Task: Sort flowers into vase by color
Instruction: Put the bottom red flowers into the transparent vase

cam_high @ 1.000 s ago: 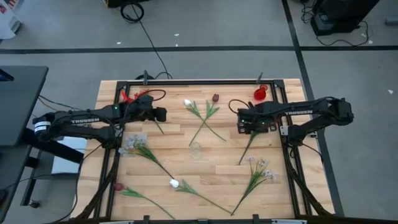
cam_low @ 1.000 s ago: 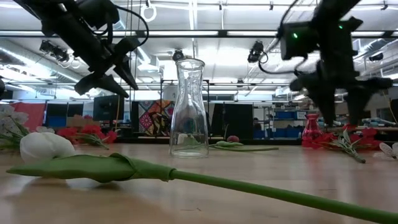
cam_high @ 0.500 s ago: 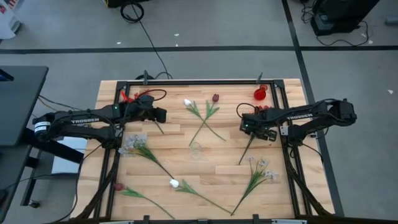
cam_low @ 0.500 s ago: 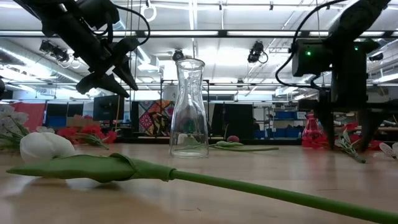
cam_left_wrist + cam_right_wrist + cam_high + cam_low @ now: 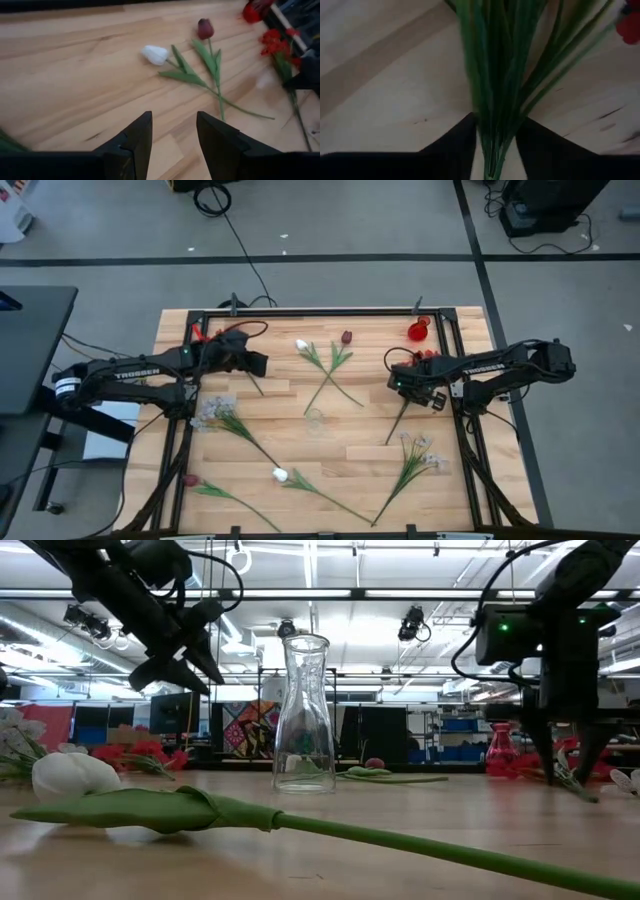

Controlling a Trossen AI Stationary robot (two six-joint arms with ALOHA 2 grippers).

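My right gripper (image 5: pixel 410 387) points straight down at the right side of the table, its fingers closing on the green stems of a red flower (image 5: pixel 398 420) that lies flat on the wood. The flower's red blossoms (image 5: pixel 630 25) show beyond the fingers. My left gripper (image 5: pixel 172 142) hovers open and empty above the far left of the table (image 5: pixel 262 364). A clear glass vase (image 5: pixel 304 710) stands upright mid-table, and a small red vase (image 5: pixel 418 331) stands at the far right. My right gripper has the red flower's bundle of thin green stems and leaves (image 5: pixel 490 100) between its two fingers. The fingers come from above, pointing down, and lie across the stems (image 5: pixel 567 765). The flower still lies on the table.
A white tulip (image 5: pixel 302 345) and a maroon tulip (image 5: pixel 346 337) lie crossed at the far middle. Pale lilac sprays lie at left (image 5: pixel 215 412) and right (image 5: pixel 420 448). A white tulip (image 5: pixel 281 474) and a maroon one (image 5: pixel 190 480) lie near the front; another red flower (image 5: pixel 205 335) lies far left.
My right gripper has come down onto the red flower's stems, rolling its wrist on the way. Its fingers, wide apart half a second ago, are closing in on the stems. The flower has stayed on the table.
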